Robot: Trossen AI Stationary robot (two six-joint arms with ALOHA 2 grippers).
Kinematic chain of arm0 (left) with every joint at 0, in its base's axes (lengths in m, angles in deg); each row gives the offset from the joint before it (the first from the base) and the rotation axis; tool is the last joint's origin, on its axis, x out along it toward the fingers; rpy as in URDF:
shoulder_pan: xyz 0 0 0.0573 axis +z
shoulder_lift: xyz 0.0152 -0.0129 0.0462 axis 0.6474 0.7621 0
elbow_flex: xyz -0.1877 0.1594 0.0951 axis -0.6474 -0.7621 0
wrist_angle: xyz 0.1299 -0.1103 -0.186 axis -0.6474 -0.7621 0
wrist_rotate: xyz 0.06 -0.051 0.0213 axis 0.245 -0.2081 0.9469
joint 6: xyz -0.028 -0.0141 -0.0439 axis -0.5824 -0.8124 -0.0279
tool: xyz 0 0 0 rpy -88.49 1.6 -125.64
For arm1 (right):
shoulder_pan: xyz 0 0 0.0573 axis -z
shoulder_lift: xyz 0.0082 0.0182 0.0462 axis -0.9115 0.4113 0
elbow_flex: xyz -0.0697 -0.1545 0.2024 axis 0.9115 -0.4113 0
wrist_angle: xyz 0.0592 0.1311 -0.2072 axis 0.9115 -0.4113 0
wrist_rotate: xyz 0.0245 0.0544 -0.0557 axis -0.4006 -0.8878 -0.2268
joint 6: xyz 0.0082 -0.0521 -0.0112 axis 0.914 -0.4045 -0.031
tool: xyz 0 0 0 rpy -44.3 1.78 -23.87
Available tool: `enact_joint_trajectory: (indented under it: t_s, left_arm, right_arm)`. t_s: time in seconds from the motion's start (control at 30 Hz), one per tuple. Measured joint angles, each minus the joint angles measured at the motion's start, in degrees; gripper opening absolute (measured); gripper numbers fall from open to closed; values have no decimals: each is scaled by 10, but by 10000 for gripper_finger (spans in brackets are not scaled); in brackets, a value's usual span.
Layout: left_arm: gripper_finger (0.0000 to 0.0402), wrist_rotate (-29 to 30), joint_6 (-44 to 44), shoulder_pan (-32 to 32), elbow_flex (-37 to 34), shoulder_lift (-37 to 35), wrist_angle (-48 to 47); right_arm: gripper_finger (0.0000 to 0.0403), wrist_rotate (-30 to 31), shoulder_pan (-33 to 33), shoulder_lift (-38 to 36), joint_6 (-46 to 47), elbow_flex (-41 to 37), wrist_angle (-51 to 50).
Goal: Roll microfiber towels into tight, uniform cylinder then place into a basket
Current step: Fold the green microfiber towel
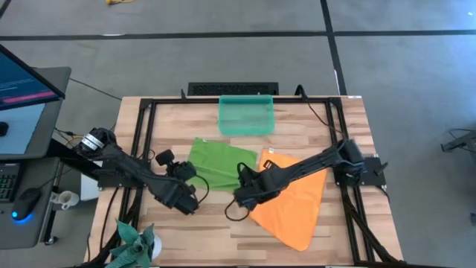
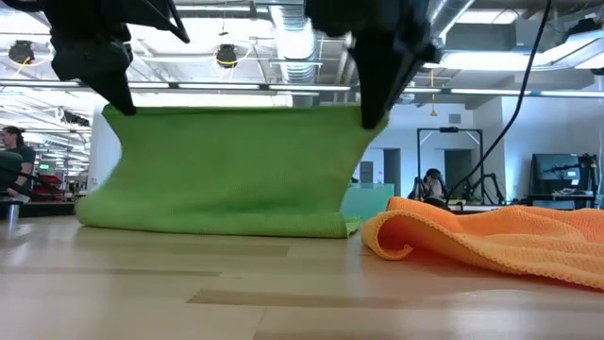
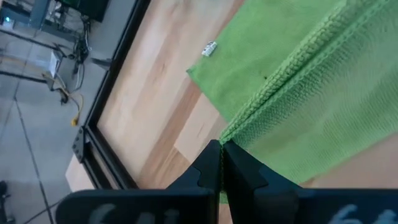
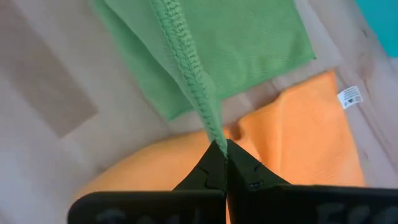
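The lime green towel point(image 1: 216, 162) is raised by its near edge between my two grippers. In the low view it hangs like a curtain point(image 2: 226, 165), and its lower, far part rests on the table. My left gripper point(image 1: 187, 197) is shut on the towel's near left corner. My right gripper point(image 1: 244, 195) is shut on its near right corner. The orange towel point(image 1: 294, 205) lies rumpled on the table at the right, under my right arm. The teal basket point(image 1: 247, 115) stands behind the towels at the far middle. My left gripper pinches the green towel's stitched hem at its near left corner point(image 3: 231, 132) between its two shut fingers, coming slanting down from above. The hem point(image 2: 236, 110) runs taut across to the other gripper. The cloth hangs below it. My right gripper pinches the same hem at the near right corner point(image 4: 214, 134) between its two shut fingers, pointing steeply down. The cloth hangs below the fingers point(image 2: 373, 104), lifted at this edge, with its far part on the table.
A dark green spiky plant point(image 1: 134, 244) stands at the table's near left corner. A black frame point(image 1: 141, 134) runs along the table's sides and far edge. Bare wood point(image 1: 212, 231) lies in front of the towels. A monitor and desk point(image 1: 22, 89) stand left of the table.
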Motion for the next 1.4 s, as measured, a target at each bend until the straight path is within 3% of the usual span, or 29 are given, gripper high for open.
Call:
enact_joint_trajectory:
  t_s: [0.4,0.6,0.8,1.2,1.4]
  left_arm:
    - [0,57,57,38,-12,0,3]
    - [0,-3,63,-22,24,0,-4]
    - [0,-56,35,-101,73,0,-20]
    - [0,-61,-85,-161,92,0,-34]
    - [0,-60,-108,-161,93,0,-24]
  right_arm:
    - [11,2,34,25,-42,1,-32]
    - [11,-48,-8,13,-49,16,-12]
    - [11,-53,-56,13,-38,57,-17]
    - [11,-58,-98,13,28,80,-2]
    - [11,-126,-98,13,13,80,4]
